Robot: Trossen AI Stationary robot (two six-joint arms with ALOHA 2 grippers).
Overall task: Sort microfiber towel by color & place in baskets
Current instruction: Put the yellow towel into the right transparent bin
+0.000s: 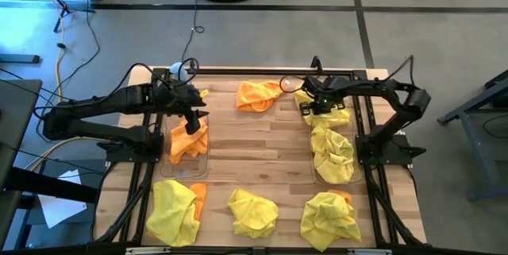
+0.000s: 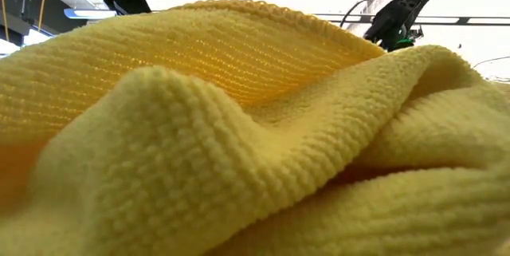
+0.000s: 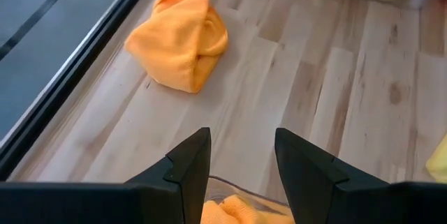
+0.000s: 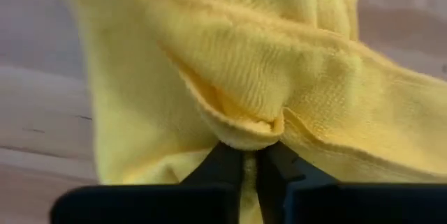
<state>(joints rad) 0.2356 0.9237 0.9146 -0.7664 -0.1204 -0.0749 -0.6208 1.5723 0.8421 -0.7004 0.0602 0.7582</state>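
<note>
Right gripper: pinched shut on a fold of a yellow towel at the far right of the table, just beyond the right basket.
Right basket contents: yellow towels heaped over its rim.
Left gripper: fingers apart, holding nothing, poised over the far end of the left basket.
Left basket contents: an orange towel, directly below the open jaws.
Loose orange towel: far edge of the table, between the two arms.
Near edge: three yellow towels; the left one has orange showing beside it.
Writing: no label or brand readable anywhere.
</note>
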